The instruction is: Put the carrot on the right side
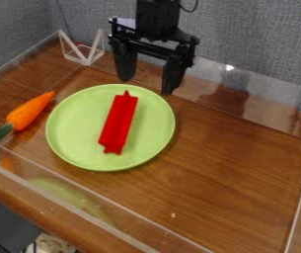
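Red bar (118, 123) on green plate (74, 133)

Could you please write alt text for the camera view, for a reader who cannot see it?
A black robot hand hangs open, pointing down, above the far edge of a lime-green plate on a wooden table. A red bar lies on the plate; an orange carrot lies on the table left of it.

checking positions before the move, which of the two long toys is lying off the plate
The orange carrot, on the bare wood left of the green plate. The red bar lies on the plate.
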Action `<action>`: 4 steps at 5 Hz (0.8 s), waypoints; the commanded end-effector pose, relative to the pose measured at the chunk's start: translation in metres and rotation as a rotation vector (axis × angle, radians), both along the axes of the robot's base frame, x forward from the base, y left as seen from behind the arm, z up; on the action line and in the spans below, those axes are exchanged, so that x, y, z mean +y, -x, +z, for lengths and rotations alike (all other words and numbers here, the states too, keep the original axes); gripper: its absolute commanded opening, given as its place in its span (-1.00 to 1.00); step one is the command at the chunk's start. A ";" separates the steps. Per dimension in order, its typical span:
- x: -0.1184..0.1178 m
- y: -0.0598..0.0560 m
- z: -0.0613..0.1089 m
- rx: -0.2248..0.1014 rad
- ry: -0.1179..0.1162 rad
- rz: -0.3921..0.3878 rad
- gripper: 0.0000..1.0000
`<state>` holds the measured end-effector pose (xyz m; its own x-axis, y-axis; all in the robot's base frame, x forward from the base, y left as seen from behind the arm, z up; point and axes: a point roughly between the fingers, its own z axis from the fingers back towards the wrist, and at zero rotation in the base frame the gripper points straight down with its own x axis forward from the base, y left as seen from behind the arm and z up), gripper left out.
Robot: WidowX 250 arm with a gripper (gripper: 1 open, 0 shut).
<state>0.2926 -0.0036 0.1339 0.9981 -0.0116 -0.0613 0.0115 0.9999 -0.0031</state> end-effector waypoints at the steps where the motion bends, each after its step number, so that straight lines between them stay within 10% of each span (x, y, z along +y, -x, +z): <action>1: 0.029 0.018 -0.020 0.004 -0.002 0.064 1.00; 2: 0.072 0.047 -0.034 -0.022 -0.015 0.126 1.00; 4: 0.164 0.053 -0.045 -0.106 -0.030 0.116 1.00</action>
<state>0.2310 0.1559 0.0757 0.9936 0.1133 -0.0054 -0.1133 0.9936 -0.0028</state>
